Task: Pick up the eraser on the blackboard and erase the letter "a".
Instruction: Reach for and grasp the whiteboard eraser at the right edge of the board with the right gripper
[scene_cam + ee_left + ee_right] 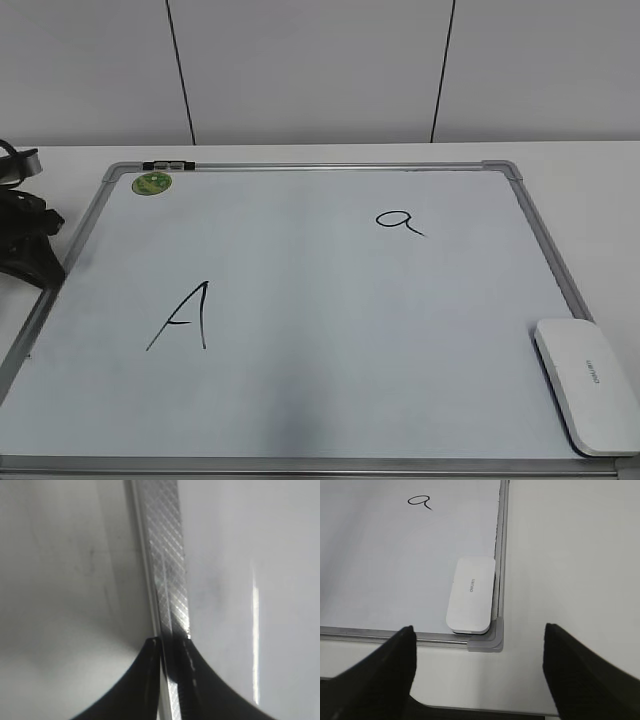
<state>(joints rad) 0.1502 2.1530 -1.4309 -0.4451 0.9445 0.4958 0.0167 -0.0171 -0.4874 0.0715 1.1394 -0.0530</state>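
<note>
Eraser (588,385) at board (300,400) near-right corner; "a" (398,221), "A" (183,318), green disc (153,183) beyond. Right gripper (479,672) spread; left gripper (169,652) pinched together.

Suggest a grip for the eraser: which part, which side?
Take the eraser from above, fingers across its narrow width near the middle. It lies flat in the blackboard's corner, one long edge close against the frame, so that finger probably gets little room. The open right gripper is nearest.
</note>
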